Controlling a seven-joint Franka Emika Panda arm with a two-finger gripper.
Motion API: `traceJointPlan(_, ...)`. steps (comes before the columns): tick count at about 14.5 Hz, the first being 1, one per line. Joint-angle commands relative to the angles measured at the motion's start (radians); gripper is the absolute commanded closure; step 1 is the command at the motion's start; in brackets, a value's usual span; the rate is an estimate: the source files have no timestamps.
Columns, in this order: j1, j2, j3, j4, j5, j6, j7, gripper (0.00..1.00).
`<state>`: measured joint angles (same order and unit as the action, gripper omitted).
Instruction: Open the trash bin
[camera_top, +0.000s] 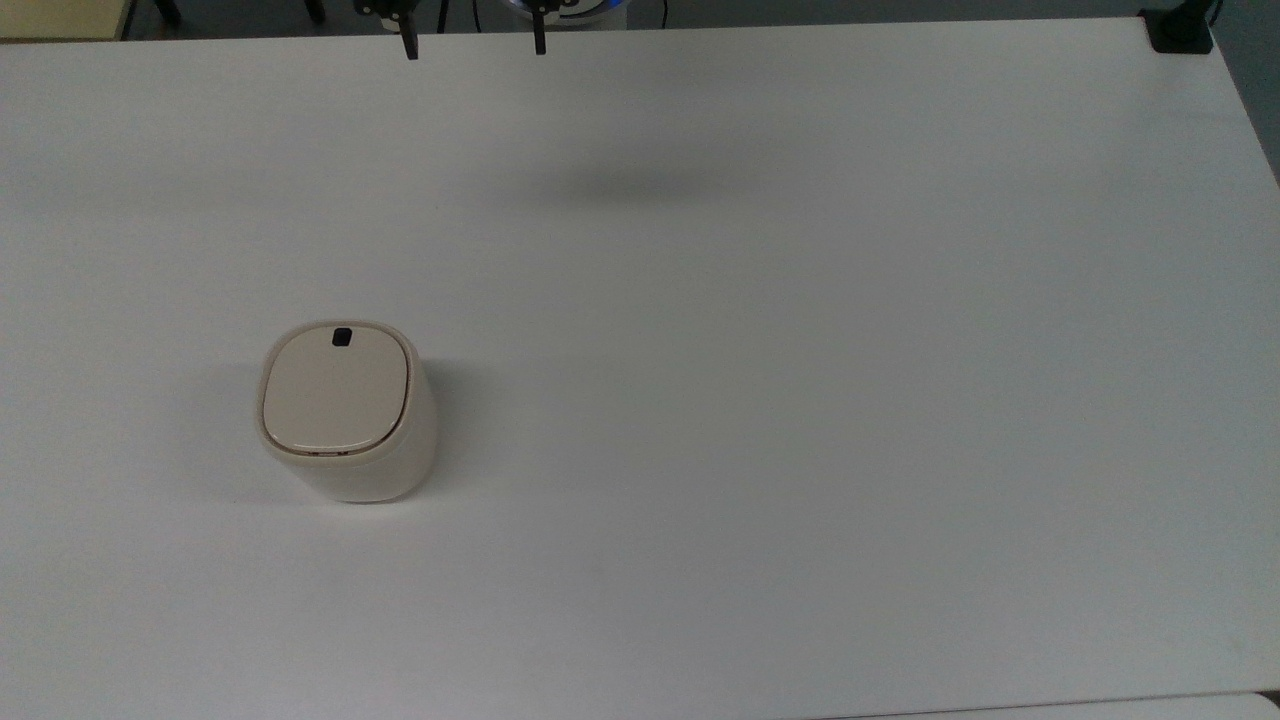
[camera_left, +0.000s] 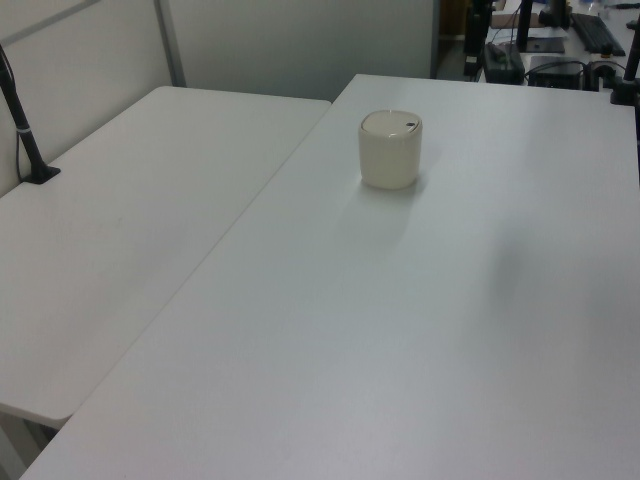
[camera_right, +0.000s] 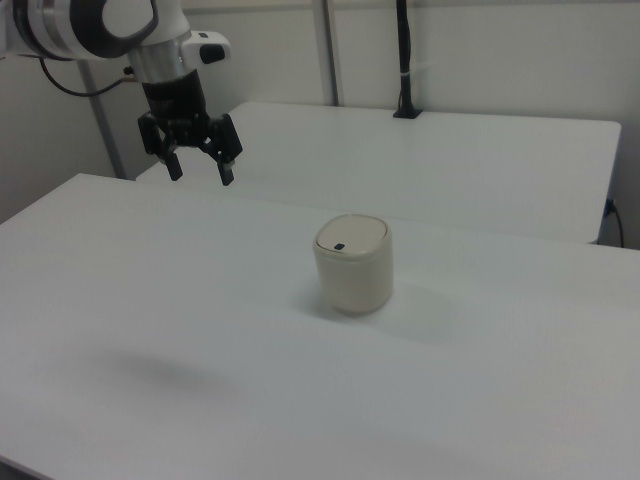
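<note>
Gripper (camera_right: 200, 170) hangs high with fingers (camera_right: 227, 169) spread, grasping nothing, well apart from the lid-closed trash bin (camera_right: 354, 263) on the worktop (camera_right: 150, 330).

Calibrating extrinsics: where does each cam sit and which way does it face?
Top view: overhead, looking down on the table; bin lower left, open hand at the top edge.
Left view: raised at one end, looking along the table to the bin.
Right view: raised, opposite side, facing the bin; arm and hand upper left.
All views share the closed bin; top and right views share the hand.
</note>
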<state>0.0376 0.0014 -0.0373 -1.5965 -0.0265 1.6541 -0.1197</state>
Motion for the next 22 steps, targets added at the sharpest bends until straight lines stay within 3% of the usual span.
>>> traceJointPlan(1,0.011,-0.018,-0.004,-0.014,-0.012,-0.027,0.008,0.0)
traceJointPlan(7,0.008,-0.017,-0.003,-0.014,-0.012,-0.019,-0.001,0.0)
traceJointPlan(15,-0.007,-0.014,-0.004,-0.022,-0.015,-0.004,-0.113,0.0)
traceJointPlan(19,-0.015,0.009,-0.004,-0.023,-0.085,0.114,-0.13,0.0)
traceJointPlan(20,-0.036,0.018,-0.004,-0.023,-0.085,0.146,-0.129,0.01)
traceJointPlan(22,-0.065,0.038,-0.006,-0.023,-0.079,0.211,-0.117,0.14)
